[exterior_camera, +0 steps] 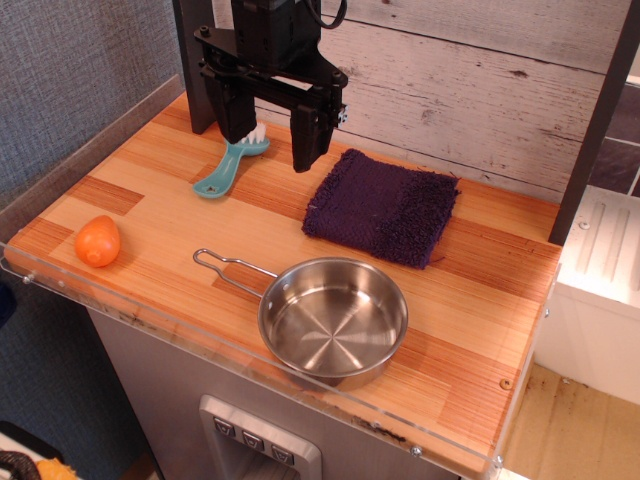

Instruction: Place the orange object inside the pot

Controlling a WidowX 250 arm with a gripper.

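Note:
The orange object is a small glossy egg-shaped toy fruit lying on the wooden tabletop near the front left corner. The pot is a shallow shiny steel pan with a thin wire loop handle pointing left, standing empty near the front edge. My gripper hangs at the back of the table, above the counter, with its two black fingers spread apart and nothing between them. It is far from both the orange object and the pot.
A teal brush lies under the gripper at the back left. A dark purple cloth lies at the back right. A clear acrylic lip runs along the table's front edge. A grey wall stands on the left.

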